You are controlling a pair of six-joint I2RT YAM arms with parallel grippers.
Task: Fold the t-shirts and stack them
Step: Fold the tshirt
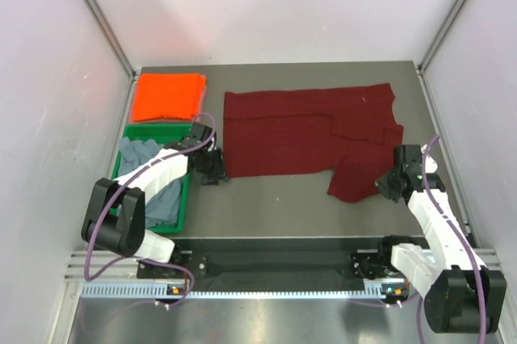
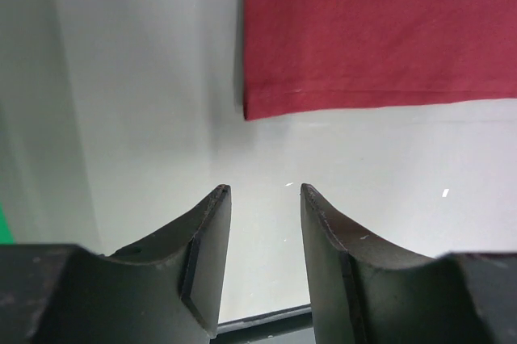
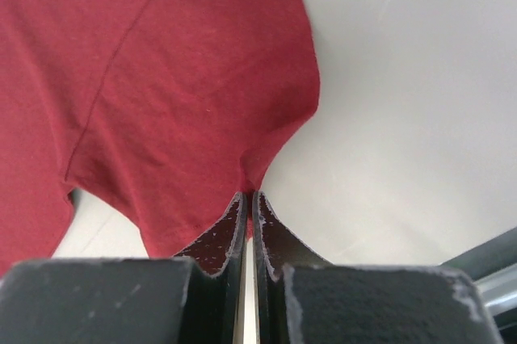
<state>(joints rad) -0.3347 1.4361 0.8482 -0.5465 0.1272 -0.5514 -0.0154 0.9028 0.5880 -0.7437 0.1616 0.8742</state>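
The dark maroon red short-sleeved cloth t-shirt point(image 1: 311, 130) lies spread flat across the middle of the grey counter point(image 1: 275, 207), its body running left to right and one sleeve hanging toward the near edge on the right side. At the tip of that near sleeve the right hand point(image 1: 388, 182) has its two fingers pressed together. In the right wrist view the hem of the maroon t-shirt point(image 3: 161, 77) runs straight into the slit between the right hand's point(image 3: 248, 199) fingers, so it is pinching the sleeve's edge.

The left hand point(image 1: 212, 168) sits low over bare counter just beside the shirt's near left corner. In the left wrist view its fingers are spread partway with nothing between them point(image 2: 262, 192), and the maroon cloth's corner point(image 2: 380, 29) lies ahead of them, apart from the tips.

To the left of the maroon shirt, at the far left corner of the counter, a bright orange folded cloth t-shirt point(image 1: 167, 95) lies flat. Just nearer than it stands a green plastic tray point(image 1: 157, 128) holding a crumpled grey-blue cloth t-shirt point(image 1: 166, 199). The left arm point(image 1: 157, 168) reaches across the tray and covers part of that grey-blue shirt.
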